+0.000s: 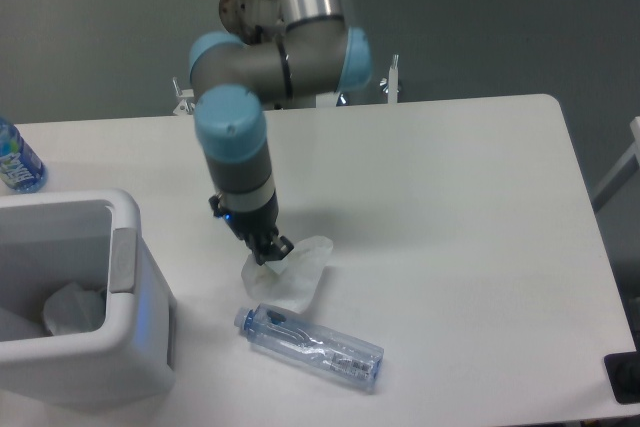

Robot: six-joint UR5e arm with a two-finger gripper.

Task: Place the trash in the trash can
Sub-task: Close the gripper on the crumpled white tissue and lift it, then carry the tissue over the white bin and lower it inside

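Gripper (268, 247) left of frame centre, pointing down from the arm (240, 147), jaws pinched on the top edge of a pale, translucent wrapper (290, 275). Wrapper hanging crumpled below and to the right of the fingertips, lower edge close to the table (450, 207); contact with the table not clear. Just below the wrapper, toward the bottom centre of the frame, a crushed clear bottle (310, 347) with bluish tint, lying on its side, cap end at left, pointing up-left, apart from the wrapper by a narrow gap. At lower left, the white bin (130, 277), thick rounded rim, grey panel on the side facing the gripper, open top. Inside the bin, low in its corner, a crumpled white tissue (72, 309). Bin well left of the gripper, bottle's cap end near the bin's lower right corner but not touching. At the far left edge, above the bin, an upright bottle with blue label (18, 159), partly cut by the frame.
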